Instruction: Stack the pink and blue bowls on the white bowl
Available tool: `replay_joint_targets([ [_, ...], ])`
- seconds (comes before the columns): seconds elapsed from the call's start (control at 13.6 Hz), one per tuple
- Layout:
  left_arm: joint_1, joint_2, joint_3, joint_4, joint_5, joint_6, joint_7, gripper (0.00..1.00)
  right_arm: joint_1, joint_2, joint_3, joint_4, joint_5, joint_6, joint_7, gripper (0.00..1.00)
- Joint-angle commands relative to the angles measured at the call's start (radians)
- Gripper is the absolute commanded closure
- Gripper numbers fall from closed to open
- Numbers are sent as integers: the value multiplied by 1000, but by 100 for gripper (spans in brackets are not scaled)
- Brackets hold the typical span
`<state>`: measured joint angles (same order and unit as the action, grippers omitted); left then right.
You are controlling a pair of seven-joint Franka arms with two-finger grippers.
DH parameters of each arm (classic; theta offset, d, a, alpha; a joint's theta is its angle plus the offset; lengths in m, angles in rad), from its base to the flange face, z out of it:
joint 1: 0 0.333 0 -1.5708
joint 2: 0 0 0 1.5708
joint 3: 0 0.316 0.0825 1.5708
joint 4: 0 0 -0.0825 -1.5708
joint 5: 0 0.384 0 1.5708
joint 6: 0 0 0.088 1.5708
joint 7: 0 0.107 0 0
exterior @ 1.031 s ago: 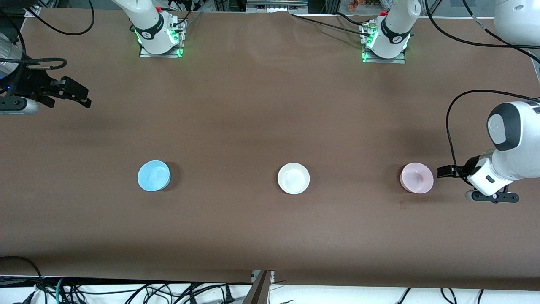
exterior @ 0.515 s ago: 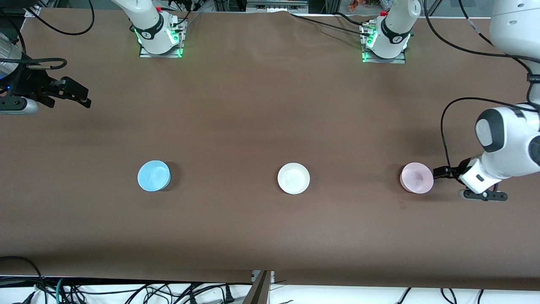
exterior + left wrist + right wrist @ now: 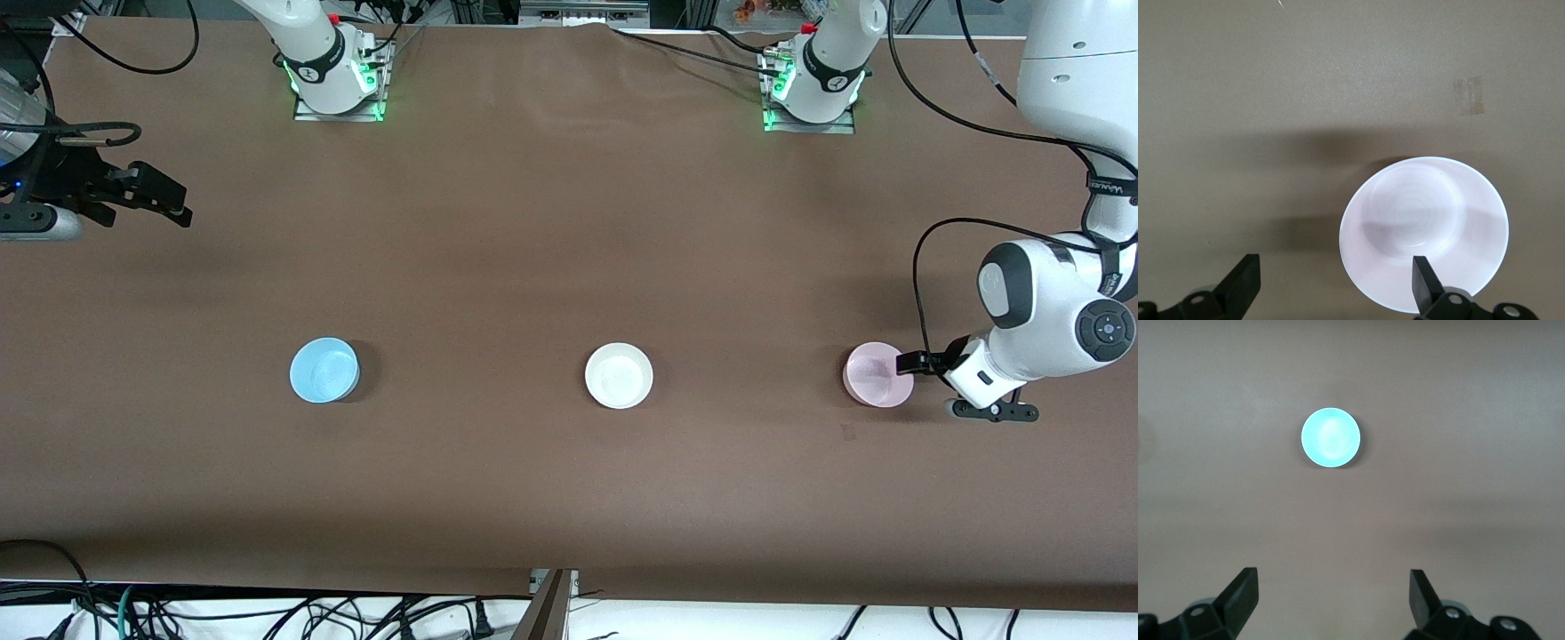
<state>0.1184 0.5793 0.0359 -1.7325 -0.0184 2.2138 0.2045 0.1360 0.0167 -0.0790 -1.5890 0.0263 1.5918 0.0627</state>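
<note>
Pink bowl (image 3: 877, 374) sits under the left gripper's (image 3: 907, 363) spread jaws; right gripper (image 3: 164, 200) waits, jaws apart.

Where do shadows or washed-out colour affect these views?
Front view: the blue bowl casts a soft shadow toward the left arm's end of the table. Left wrist view: the pink bowl reads nearly white, a dark shadow band crossing its inside, the left gripper open at its rim. Right wrist view: the blue bowl glows cyan, overexposed.

A brown cloth (image 3: 551, 222) covers the whole table, mostly smooth and unevenly lit. Black cables (image 3: 267, 613) tangle along a white strip at six o'clock, below the cloth's edge.
</note>
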Motion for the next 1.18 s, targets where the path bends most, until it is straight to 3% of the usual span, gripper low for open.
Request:
replay_joint_targets([
  [0.0, 17, 5, -5, -5, -26, 15, 32, 0, -4, 0, -2, 12, 3, -16, -4, 0],
  [0.59, 18, 31, -5, -44, -35, 64, 32, 0, -4, -4, -1, 7, 0, -18, -6, 0],
  [1.1, 18, 33, -7, -50, -35, 66, 32, 11, -4, -3, -1, 7, 0, -18, -6, 0],
])
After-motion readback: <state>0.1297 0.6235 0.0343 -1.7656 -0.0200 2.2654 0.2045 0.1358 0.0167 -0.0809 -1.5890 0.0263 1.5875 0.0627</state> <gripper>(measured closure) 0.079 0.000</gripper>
